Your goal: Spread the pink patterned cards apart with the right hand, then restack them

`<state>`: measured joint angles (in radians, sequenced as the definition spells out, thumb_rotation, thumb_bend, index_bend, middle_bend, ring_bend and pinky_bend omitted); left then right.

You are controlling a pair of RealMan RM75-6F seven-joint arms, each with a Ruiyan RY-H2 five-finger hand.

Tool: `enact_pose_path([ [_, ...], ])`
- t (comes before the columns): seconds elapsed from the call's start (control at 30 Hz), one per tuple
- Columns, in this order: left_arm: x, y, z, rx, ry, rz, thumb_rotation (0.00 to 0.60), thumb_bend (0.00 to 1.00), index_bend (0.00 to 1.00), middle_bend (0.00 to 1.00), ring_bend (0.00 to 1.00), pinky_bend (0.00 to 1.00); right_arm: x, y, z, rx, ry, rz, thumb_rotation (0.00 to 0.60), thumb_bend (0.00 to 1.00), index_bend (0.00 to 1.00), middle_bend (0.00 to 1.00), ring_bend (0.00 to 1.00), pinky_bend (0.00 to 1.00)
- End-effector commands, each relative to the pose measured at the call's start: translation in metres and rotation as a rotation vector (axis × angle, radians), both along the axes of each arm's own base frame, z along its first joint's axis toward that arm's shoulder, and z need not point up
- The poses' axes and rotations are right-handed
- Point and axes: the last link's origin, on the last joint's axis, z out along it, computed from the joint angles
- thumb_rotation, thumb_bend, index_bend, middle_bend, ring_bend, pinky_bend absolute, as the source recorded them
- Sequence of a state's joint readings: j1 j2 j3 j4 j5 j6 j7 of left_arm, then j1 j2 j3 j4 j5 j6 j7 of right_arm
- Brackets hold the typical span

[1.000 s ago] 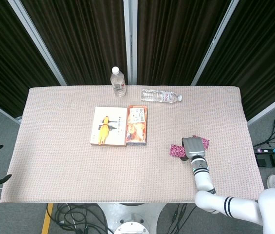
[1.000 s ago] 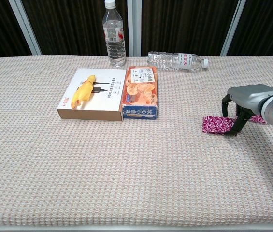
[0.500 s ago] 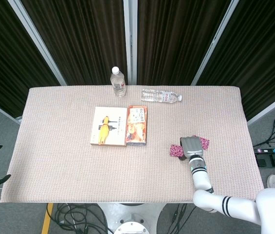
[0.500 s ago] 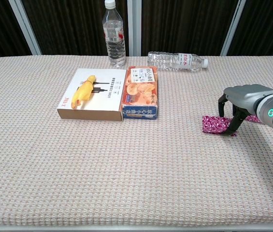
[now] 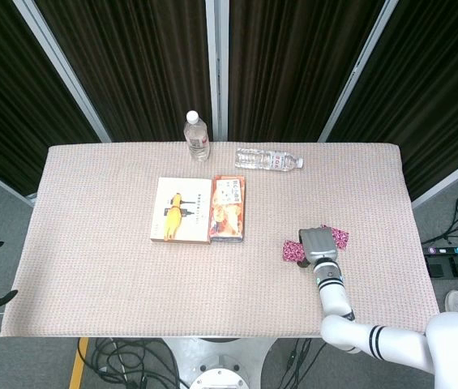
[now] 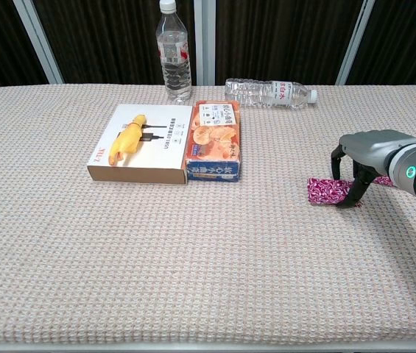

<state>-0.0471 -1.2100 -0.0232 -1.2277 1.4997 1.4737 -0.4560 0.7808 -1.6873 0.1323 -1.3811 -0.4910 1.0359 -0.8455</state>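
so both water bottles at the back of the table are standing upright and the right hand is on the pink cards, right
Not quite. Only one water bottle stands upright; the other bottle lies on its side, as the chest view shows. The rest holds: both are at the back of the table, and the right hand rests on the pink cards.

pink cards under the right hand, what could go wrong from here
1. The right hand arches over the pink patterned cards with its fingers down on them; on the textured tablecloth the cards may drag together instead of fanning out.
2. The cards lie toward the table's right side, so a rightward push could send one toward that edge.
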Motion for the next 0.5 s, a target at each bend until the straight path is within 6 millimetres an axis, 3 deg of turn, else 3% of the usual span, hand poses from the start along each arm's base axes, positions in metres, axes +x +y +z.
enact_pose_path([
  [0.03,0.0002,0.0,0.0,0.0,0.0,-0.001,0.6,0.04,0.21,0.22,0.09,0.27,-0.0006,0.0004,0.0001,0.009,0.003,-0.004,0.451,0.01,0.41,1.0,1.0,1.0],
  [0.13,0.0005,0.0,0.0001,0.0,-0.003,-0.001,0.6,0.04,0.21,0.22,0.09,0.27,-0.001,-0.0003,0.0005,0.009,0.006,-0.005,0.421,0.0,0.39,1.0,1.0,1.0],
  [0.5,0.0008,-0.0003,0.0004,0.0,-0.001,-0.004,0.6,0.03,0.21,0.22,0.09,0.27,-0.0011,-0.0016,0.0024,-0.001,0.012,-0.002,0.424,0.0,0.39,1.0,1.0,1.0],
])
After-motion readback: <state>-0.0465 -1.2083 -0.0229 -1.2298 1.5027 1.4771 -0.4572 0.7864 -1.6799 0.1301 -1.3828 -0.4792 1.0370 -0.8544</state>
